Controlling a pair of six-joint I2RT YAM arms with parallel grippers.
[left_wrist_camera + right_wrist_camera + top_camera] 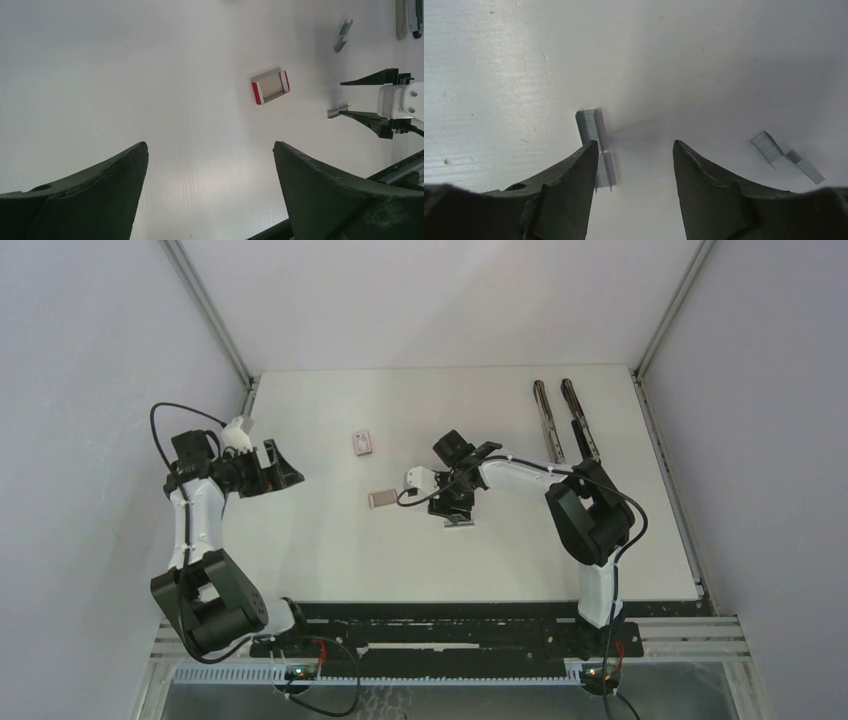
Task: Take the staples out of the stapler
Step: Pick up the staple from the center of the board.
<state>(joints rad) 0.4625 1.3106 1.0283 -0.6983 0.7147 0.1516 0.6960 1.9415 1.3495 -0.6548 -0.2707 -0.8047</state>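
My left claw (211,146) hangs wide open over the left of the worktop (330,550), out of the way. My right claw (635,145) is open too, holding nothing, low over the staples (590,127) to grab them. The stapler (565,420) lies opened, far right.

You have a small box (363,443) with red ends and a pale middle lying flat on the white table (320,560), left of centre in its far half, with grey walls (90,330) on both sides and a black rail (440,611) running along the near edge.
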